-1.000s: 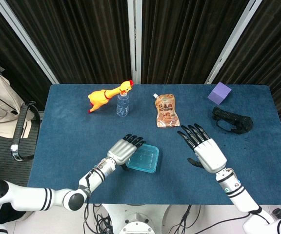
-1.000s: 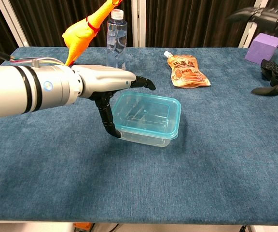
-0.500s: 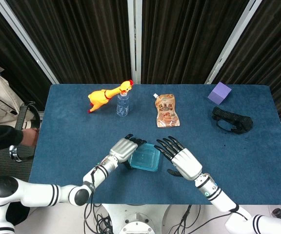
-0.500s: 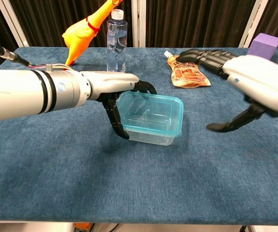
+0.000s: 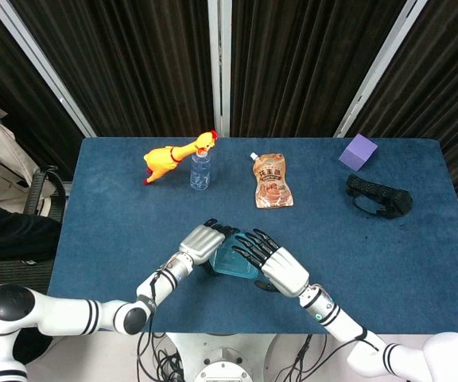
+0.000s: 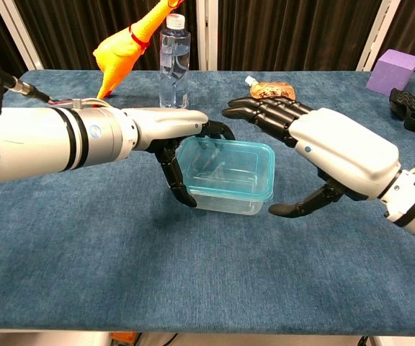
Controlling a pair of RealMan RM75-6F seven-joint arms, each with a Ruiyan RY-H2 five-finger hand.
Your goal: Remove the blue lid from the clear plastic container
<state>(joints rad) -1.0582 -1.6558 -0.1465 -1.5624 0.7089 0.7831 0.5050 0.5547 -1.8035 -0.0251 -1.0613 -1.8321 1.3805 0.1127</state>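
The clear plastic container point(image 6: 222, 202) with its blue lid point(image 6: 229, 169) on top stands near the table's front middle; in the head view only a strip of the lid point(image 5: 230, 259) shows between the hands. My left hand point(image 6: 166, 132) holds the container's left end, its thumb at the front left corner and its fingers point(image 6: 220, 130) over the back left edge. My right hand point(image 6: 333, 151) is spread above the container's right side, with its fingertips over the far edge and its thumb beside the front right corner. I cannot tell whether it touches. The head view shows the left hand point(image 5: 201, 241) and the right hand point(image 5: 270, 260).
At the back of the blue table point(image 5: 110, 207) are a yellow rubber chicken point(image 5: 168, 157), a water bottle point(image 5: 200, 170) and a brown pouch point(image 5: 271, 184). A purple block point(image 5: 358, 151) and a black object point(image 5: 378, 196) lie at the back right.
My right hand has swung in from the right side of the table to hover over the container. My left hand has closed in on the container's left end, nudging it slightly right.
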